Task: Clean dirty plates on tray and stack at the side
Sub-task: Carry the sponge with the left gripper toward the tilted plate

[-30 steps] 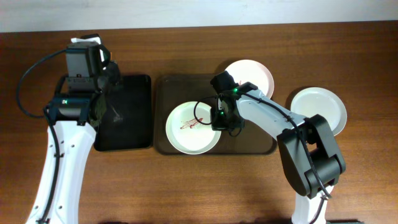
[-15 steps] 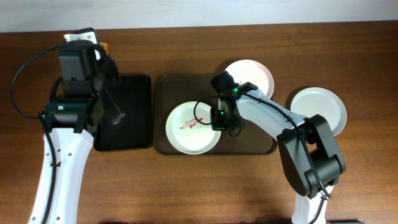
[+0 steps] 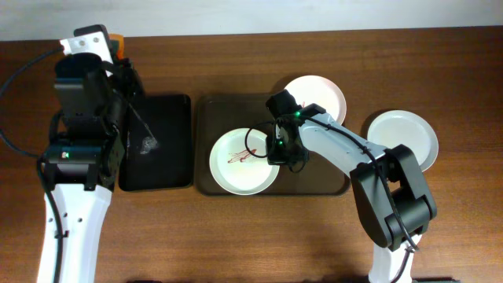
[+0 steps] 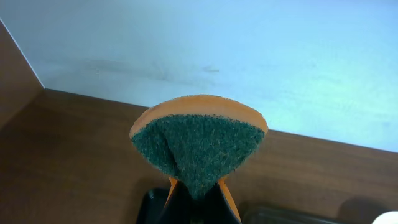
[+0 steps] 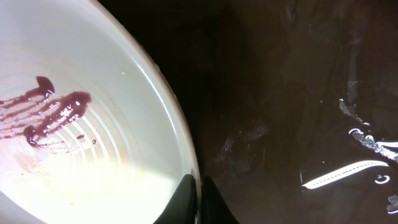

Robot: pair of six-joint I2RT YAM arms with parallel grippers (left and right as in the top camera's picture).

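**Left wrist.** The sponge [image 4: 199,140], orange with its green scouring face toward the lens, is seen clamped at its lower edge in the left gripper [image 4: 199,202]. It is held up before a pale wall [image 4: 249,43], with a corner of the black tray [image 4: 151,200] below. For a good scrub, the green face would need to be turned downward, carried across to the plate and laid flat on the stain rather than edge-on.

**Right wrist.** The rim of the dirty plate [image 5: 93,143] is shown pinched between the closed fingers of the right gripper [image 5: 198,194], the plate resting on the wet brown tray [image 5: 280,93]. A red smear [image 5: 53,112] is seen across the plate from the grip. The pinch is best kept firm, so that the plate is not shoved along once pressure is applied.

**Overhead.** The dirty plate [image 3: 244,161] is pictured in the left half of the brown tray [image 3: 326,179], steadied at its right edge by the right gripper [image 3: 279,151]. Two more plates are seen, one [image 3: 314,94], smeared with red, overlapping the tray's far right corner, the other [image 3: 402,137], apparently clean, on the table [image 3: 456,236] to the right. The left gripper [image 3: 115,47] and sponge [image 3: 118,37] are held at the far left, well apart from the plate. Against the frame of a second ago, the left arm has been raised higher. The right arm and plate are unchanged.
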